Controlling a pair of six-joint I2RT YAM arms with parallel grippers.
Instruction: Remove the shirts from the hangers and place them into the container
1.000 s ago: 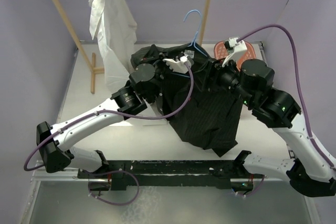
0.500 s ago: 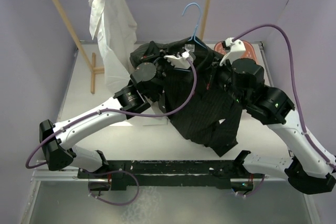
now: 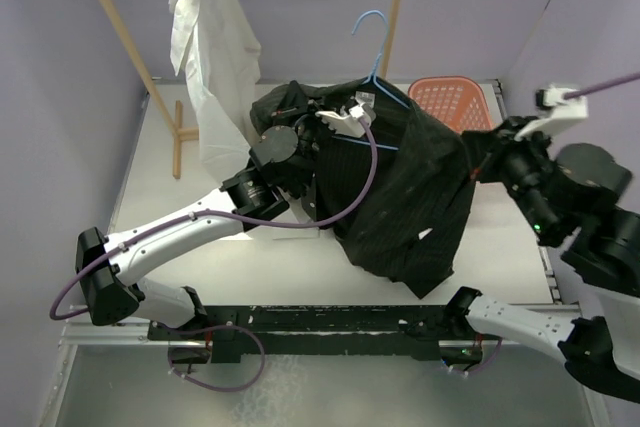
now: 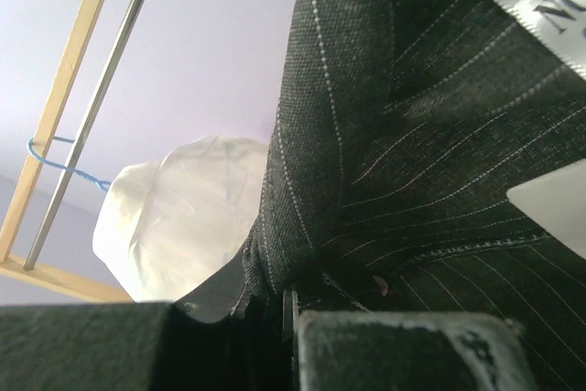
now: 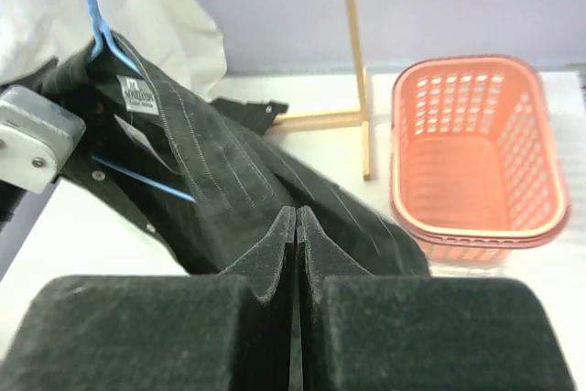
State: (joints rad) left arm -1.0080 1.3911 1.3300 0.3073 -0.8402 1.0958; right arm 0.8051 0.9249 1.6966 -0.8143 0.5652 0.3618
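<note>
left gripper (image 4: 288,304) reaching in, clamped on black shirt (image 3: 410,197) collar | right gripper (image 5: 295,223) raised rightward — pinching its cloth | container (image 5: 476,148) interior: right wrist and top external

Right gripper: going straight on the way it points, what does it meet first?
The black shirt, right against the shut right gripper, seemingly pinched in it. The basket lies right of that line.

The left arm (image 3: 170,232) reaches from its near-left base diagonally toward the middle. The left gripper (image 3: 322,125) has its jaws pinched on a fold of the black shirt (image 3: 400,207). The right arm (image 3: 600,237) is raised at the right edge with its wrist turned leftward. The right gripper (image 3: 478,164) has its fingers (image 5: 275,254) pressed together on that shirt's edge.
</note>
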